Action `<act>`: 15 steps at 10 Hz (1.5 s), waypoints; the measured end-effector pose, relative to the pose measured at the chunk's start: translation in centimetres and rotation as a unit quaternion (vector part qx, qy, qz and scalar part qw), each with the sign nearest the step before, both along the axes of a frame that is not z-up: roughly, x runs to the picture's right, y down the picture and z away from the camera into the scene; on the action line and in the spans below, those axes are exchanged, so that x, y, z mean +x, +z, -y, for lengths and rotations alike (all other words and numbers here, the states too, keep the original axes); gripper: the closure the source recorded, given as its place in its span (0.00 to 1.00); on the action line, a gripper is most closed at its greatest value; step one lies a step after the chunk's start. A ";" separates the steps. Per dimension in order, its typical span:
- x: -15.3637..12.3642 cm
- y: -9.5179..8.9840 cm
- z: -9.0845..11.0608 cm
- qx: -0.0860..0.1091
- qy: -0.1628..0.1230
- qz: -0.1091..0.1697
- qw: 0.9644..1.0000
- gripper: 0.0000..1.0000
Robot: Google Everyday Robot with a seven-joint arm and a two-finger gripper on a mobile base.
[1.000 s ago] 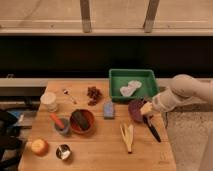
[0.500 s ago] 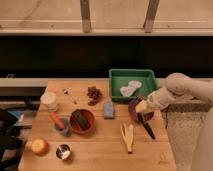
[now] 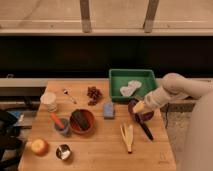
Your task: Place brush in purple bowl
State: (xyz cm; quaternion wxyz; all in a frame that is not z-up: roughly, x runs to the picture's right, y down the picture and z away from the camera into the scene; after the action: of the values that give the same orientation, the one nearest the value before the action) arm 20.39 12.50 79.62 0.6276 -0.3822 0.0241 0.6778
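The purple bowl sits on the wooden table near its right edge, just in front of the green tray. My gripper reaches in from the right and hangs over the bowl's left part. It is shut on the brush. The brush's black handle slants down and to the right from the gripper, past the bowl's front rim and over the table. The bristle head is hidden at the gripper.
A green tray with a white cloth stands behind the bowl. A yellow item lies left of the brush. Further left are a blue sponge, an orange-red bowl, a grey cup with an orange-handled tool, an apple and a small silver cup.
My gripper has moved left with the brush, from beside the bowl's right edge to over the bowl. The brush handle has swung along with it.
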 end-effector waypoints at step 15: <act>2.8 -2.0 1.6 0.004 0.017 -0.030 0.999 0.30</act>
State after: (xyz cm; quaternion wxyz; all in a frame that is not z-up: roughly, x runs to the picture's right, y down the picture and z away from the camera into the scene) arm 23.20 10.85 77.62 0.6164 -0.3601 0.0337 0.6995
